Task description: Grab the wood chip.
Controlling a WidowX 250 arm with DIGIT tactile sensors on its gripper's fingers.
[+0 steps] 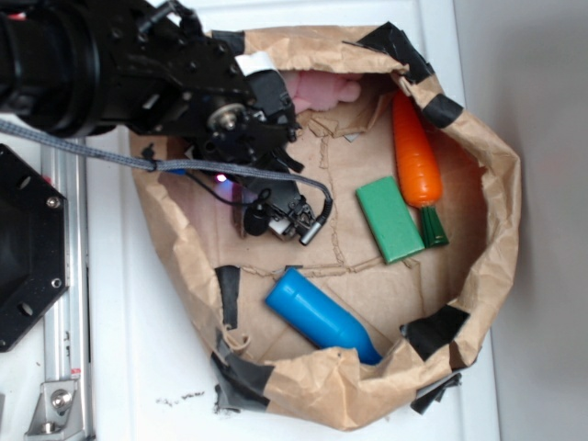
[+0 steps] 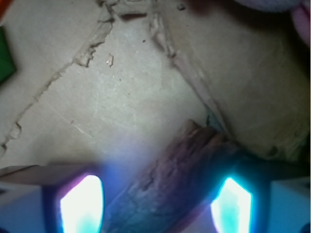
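The wood chip (image 2: 170, 174) is a dark brown, rough sliver with streaky grain. It lies slanted on the brown paper floor in the wrist view. My gripper (image 2: 155, 196) is low over it and open. The glowing left finger (image 2: 81, 204) stands a little apart from the chip, and the right finger (image 2: 232, 206) sits close to its upper end. In the exterior view the black arm covers the chip; the gripper (image 1: 225, 188) shows with a purple glow at the left of the paper bag (image 1: 487, 230).
Inside the bag lie an orange carrot (image 1: 416, 156), a green block (image 1: 390, 219), a blue bottle (image 1: 317, 314) and a pink soft thing (image 1: 322, 92). Raised, crumpled paper walls with black tape patches (image 1: 432, 331) ring the floor. Torn paper flaps (image 2: 160, 34) lie ahead of the chip.
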